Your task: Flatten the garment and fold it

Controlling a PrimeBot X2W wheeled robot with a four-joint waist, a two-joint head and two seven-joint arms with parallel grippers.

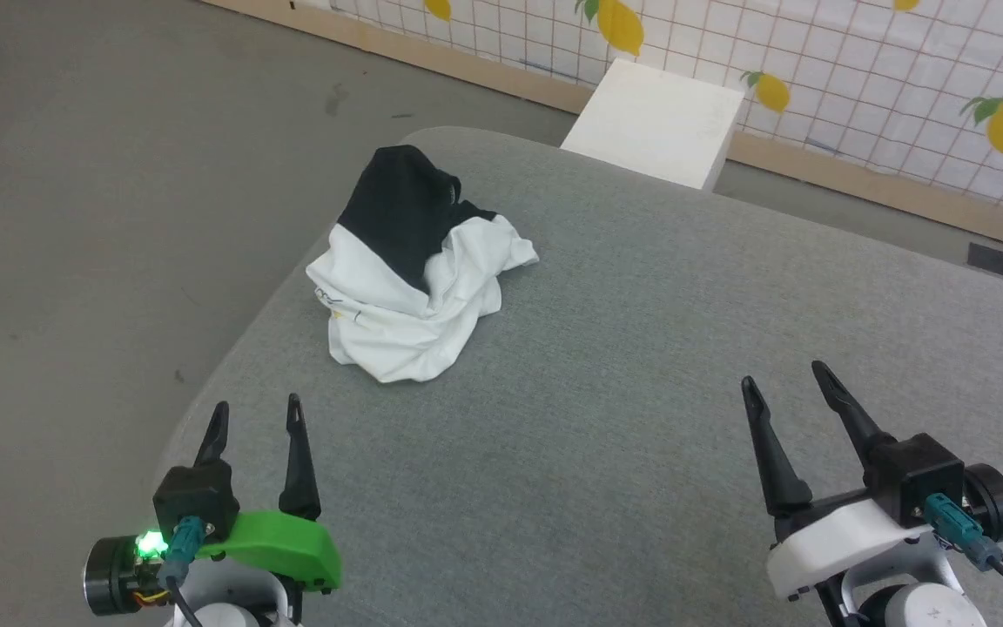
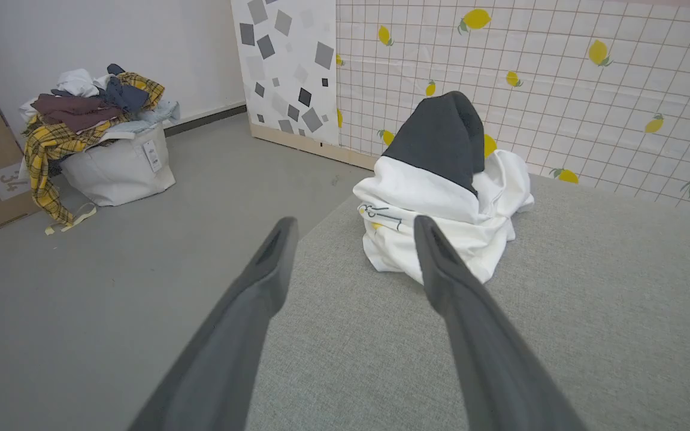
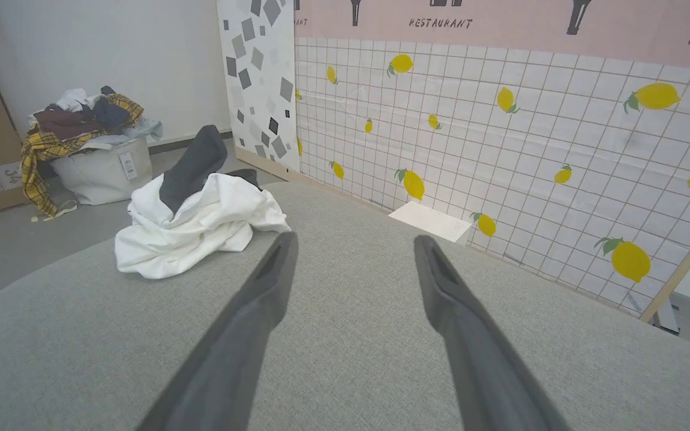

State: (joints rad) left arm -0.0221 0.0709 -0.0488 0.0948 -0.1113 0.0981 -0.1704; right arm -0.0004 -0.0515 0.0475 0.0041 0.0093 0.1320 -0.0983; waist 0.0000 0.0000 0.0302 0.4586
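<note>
Shirt (image 1: pixel 419 270): lying crumpled in a heap, black sleeve on top, at the far left of the pad (image 1: pixel 641 418), near its edge. Left gripper (image 1: pixel 258 407) and right gripper (image 1: pixel 784 373): hovering at the near side, fingers apart, holding nothing, well apart from the shirt. Flattening is probably just starting, and pinching two separate hems rather than the bunched middle is looking wisest.

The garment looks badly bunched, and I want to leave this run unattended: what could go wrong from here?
1. The garment is a crumpled heap with black fabric draped over the white, so the open left end effector may pinch several layers at once and fail to spread it.
2. It lies close to the rounded left edge of the grey surface; a pull that way could drag it onto the floor.
</note>
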